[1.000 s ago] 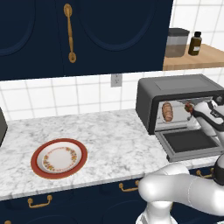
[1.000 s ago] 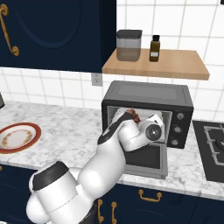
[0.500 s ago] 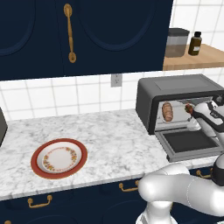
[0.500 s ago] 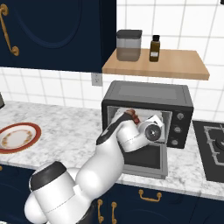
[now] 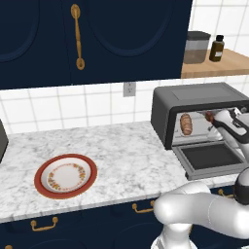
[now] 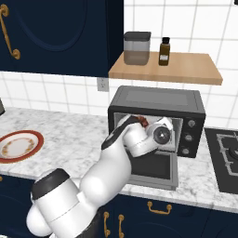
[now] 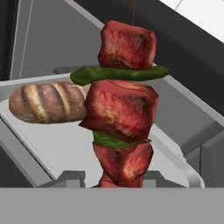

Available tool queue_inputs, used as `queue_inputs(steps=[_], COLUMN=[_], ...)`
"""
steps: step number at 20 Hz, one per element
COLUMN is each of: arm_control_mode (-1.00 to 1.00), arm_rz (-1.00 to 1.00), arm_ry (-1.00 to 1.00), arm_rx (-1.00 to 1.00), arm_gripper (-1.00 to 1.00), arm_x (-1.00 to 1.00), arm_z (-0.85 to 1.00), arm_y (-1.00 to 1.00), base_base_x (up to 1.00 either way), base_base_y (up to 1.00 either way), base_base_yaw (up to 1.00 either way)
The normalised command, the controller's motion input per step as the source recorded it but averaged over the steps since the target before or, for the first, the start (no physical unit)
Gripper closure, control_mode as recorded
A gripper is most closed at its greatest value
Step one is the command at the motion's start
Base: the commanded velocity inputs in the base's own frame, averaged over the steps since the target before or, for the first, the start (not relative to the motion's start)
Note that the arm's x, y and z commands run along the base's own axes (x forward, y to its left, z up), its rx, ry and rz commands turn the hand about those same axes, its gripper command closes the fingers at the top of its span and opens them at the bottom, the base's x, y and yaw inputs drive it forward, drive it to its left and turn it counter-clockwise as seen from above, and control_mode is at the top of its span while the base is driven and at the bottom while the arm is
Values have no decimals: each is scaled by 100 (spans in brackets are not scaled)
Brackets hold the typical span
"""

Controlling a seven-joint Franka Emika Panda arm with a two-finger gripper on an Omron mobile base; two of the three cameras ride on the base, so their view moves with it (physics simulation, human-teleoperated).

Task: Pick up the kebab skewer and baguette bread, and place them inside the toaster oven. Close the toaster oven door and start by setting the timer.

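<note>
Toaster oven: the dark grey boxy toaster oven [image 5: 202, 116] stands on the white marbled stone counter [image 5: 116, 165], its glass-windowed drop-down door [image 5: 210, 158] lying open and flat.
Arm: the white arm's gripper [image 5: 221, 119] is at the oven mouth, above the open door.
Baguette: the short golden-brown scored baguette loaf [image 7: 47, 102] already lies on the pale tray inside the oven [image 5: 186, 124].
Skewer: the thin kebab skewer of red-brown meat chunks and green pepper slices [image 7: 124, 105] is clamped in the jaws, upright in the hand view and just beside the loaf.
Risk, release: if let go before it is well over the tray, the skewer would likely drop onto the door.
Risk, contact: pushed further in, it may nudge the baguette.
Risk, door: a protruding stick end could block closing.
Change: compared with half a second ago, the gripper sits in nearly the same place at the opening; nothing else has shifted.
</note>
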Motion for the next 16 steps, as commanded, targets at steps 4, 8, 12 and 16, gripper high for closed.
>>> queue_inputs(steps=[4, 8, 12, 16], arm_control_mode=[-100, -100, -100, -100], arm_rz=[0, -5, -7, -5], arm_ry=[0, 0, 0, 0], arm_rx=[4, 16, 17, 14], arm_gripper=[100, 100, 100, 100], arm_x=[3, 0, 6, 12], arm_z=[-1, -12, -2, 0], arm_y=[0, 0, 0, 0], base_base_x=[0, 0, 0, 0], base_base_y=[0, 0, 0, 0], base_base_yaw=[0, 0, 0, 0])
